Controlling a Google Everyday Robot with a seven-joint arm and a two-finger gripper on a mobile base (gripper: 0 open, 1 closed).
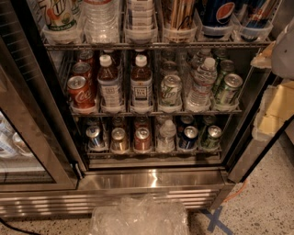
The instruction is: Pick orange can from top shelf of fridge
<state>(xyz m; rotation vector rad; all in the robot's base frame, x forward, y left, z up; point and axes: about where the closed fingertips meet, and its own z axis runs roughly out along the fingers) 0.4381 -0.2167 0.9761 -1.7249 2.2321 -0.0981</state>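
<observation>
red can (81, 92) — coca-cola script | blue can (219, 11) — pepsi logo | tool (271, 92) at right edge

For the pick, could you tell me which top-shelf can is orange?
The streaked orange can, between water bottles and Pepsi cans; tool at right edge.

Dim warm light, glare on steel sill (151, 178), shadowed fridge (42, 137), pale claw (283, 53) upper right

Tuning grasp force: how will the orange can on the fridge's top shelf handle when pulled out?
Orange can: probably rigid but dentable, and its smooth metal sides may be slippery. It stands in a clear lane tray on the top shelf with walls close on both sides, so it should slide forward rather than tip sideways. Gripper is at the right edge, away from it.
</observation>
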